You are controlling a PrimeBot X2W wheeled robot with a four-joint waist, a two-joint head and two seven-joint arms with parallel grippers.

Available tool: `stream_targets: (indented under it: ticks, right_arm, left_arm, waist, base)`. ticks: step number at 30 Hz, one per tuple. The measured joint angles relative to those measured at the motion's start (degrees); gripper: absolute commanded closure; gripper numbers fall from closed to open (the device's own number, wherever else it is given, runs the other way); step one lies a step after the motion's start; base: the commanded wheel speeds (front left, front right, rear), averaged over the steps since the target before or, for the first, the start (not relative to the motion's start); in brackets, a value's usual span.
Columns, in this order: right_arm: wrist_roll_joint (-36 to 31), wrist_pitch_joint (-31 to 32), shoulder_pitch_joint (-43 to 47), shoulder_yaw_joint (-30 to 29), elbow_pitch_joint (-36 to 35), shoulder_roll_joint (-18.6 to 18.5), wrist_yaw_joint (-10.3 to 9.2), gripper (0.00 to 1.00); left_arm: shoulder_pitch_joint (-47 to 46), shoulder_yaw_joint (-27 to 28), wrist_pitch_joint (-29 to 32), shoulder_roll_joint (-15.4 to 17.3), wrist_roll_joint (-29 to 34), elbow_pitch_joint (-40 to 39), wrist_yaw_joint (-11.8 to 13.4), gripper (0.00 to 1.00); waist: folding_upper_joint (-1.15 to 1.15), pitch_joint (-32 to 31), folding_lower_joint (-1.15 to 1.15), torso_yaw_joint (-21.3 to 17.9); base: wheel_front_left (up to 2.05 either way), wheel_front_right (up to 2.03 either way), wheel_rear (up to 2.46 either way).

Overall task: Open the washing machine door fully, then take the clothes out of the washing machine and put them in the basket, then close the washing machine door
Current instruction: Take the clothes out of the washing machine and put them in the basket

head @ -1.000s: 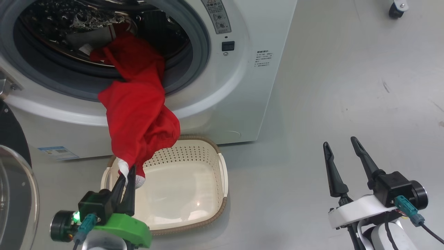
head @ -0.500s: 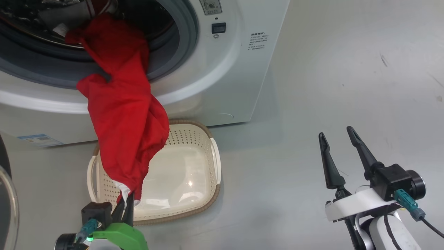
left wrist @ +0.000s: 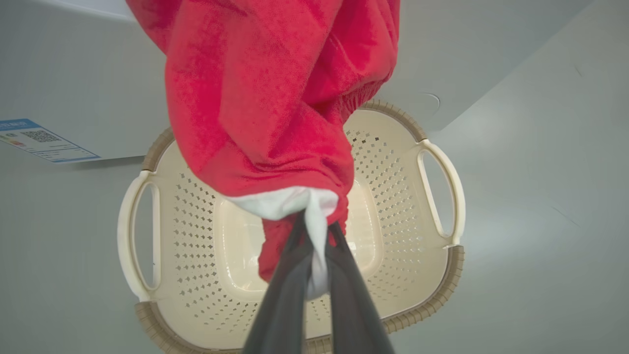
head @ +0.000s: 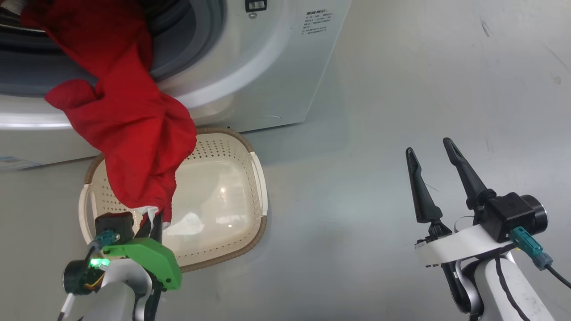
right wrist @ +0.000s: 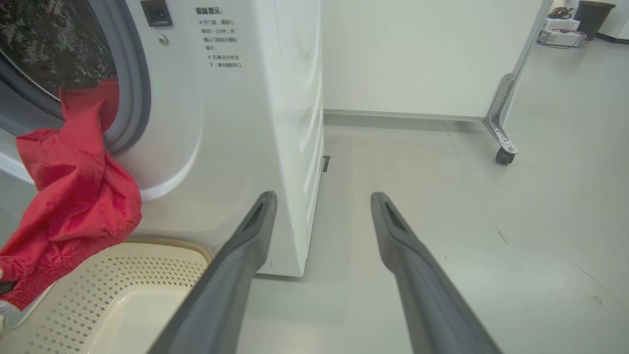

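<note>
A red garment (head: 125, 129) is draped from the washing machine (head: 267, 67) opening at the upper left of the head view down to the lower left. There its white-trimmed end is pinched between the closed fingers of the left gripper (head: 151, 219), above the cream basket (head: 218, 149) set just in front of the machine. At lower right, the right gripper (head: 427, 146) is held open and empty over the grey floor (head: 401, 89).

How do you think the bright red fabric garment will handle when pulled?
Probably floppy: the red garment sags in folds from the white washing machine to the left gripper. Likely light: a pinch on its white trim holds it.
</note>
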Motion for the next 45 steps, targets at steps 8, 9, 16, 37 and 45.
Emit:
stream_targets:
  ticks: [8,9,16,37,45]
  right_arm:
    - [0.01,-0.08,-2.18,-0.02,-0.66,0.31,0.51,0.0]
    - [0.03,-0.09,-2.46,-0.03,-0.71,0.43,0.51,0.0]
    - [0.19,-0.59,-4.04,-0.34,-0.26,0.86,0.53,0.0]
    - [0.25,-1.3,-4.98,-1.3,2.97,0.94,0.52,0.0]
    - [0.26,-1.62,-4.97,-2.12,4.49,0.86,0.51,0.0]
  left_arm:
    - [-7.75,1.24,-0.14,0.71,-0.44,5.93,-0.97,1.0]
    - [-8.62,1.35,-0.32,0.81,-0.44,6.69,-1.12,1.0]
    - [-12.2,2.67,-1.09,0.94,-1.57,13.1,-2.02,0.79]
    - [-14.48,3.54,-8.66,0.29,-3.02,23.66,-3.98,0.0]
    - [-14.46,3.42,-12.18,0.13,-2.92,24.97,-4.37,0.0]
  waist:
    - [0.0,4.52,0.0,-2.06]
    - [0.0,5.07,0.0,-2.3]
    - [0.0,8.11,0.0,-3.81]
    - [0.0,6.63,0.0,-2.86]
    - [0.0,4.23,0.0,-1.62]
  base:
    - [0.0,0.0,0.0]
    - [0.0,0.0,0.0]
    - [0.0,0.0,0.0]
    - [0.0,0.0,0.0]
    - [0.0,0.0,0.0]
